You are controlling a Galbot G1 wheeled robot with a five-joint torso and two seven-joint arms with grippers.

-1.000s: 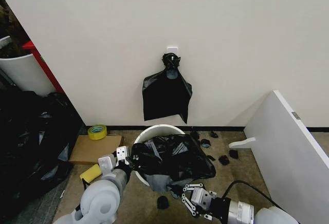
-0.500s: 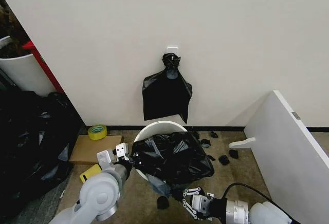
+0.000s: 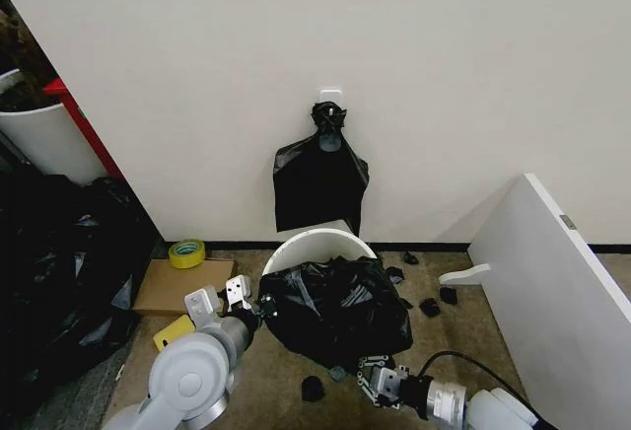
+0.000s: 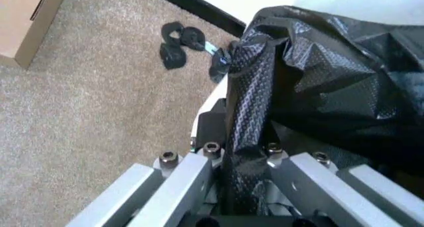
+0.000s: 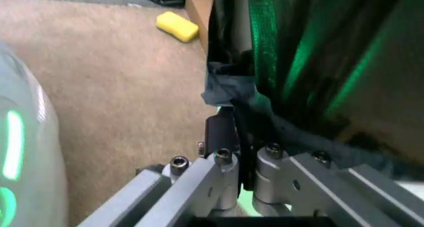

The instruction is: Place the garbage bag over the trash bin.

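Two grippers grip the garbage bag (image 3: 335,307), which drapes over most of the trash bin (image 3: 317,244) by the wall; the step in hand appears to be drawing the bag mouth down around the rim; the far rim shows bare. The left gripper (image 3: 248,304) pinches a fold at the bin's left side, jaws closed on plastic; the right gripper (image 3: 380,383) clamps the lower front hem. Next move likely calls for spreading the mouth over the exposed rim without tearing.

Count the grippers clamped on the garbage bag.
2. The left gripper grips the garbage bag at its left edge; the right gripper grips its lower front edge, beside the trash bin.
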